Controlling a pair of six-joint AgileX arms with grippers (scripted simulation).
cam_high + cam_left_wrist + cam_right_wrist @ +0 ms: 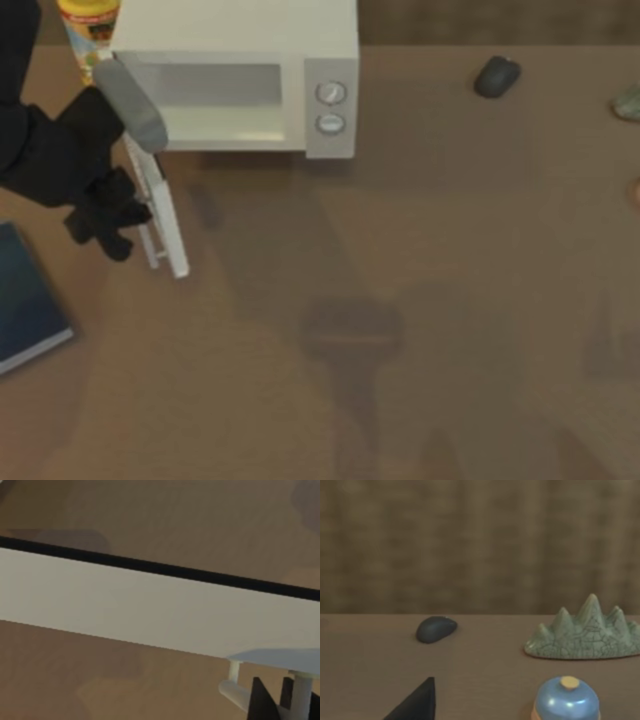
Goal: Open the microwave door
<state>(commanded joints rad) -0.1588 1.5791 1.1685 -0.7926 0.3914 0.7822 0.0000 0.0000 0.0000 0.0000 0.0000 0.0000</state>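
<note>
The white microwave (235,60) stands at the back left of the table, its two grey knobs (330,107) on the front panel. The microwave door (168,228) is swung wide out toward the front and shows edge-on, leaving the cavity (215,95) exposed. My left gripper (125,215) sits on the door's left side, shut on the slim handle bar (149,238). In the left wrist view the door's edge (150,605) crosses as a white band, and dark fingers (262,702) flank the handle (300,695). The right arm is out of the top view; a dark part of my right gripper (420,702) shows.
A yellow bottle (85,25) stands behind the microwave's left corner. A dark blue book (25,300) lies at the left edge. At the back right are a dark mouse (497,76), a green ceramic ridge (585,635) and a blue bell (566,700).
</note>
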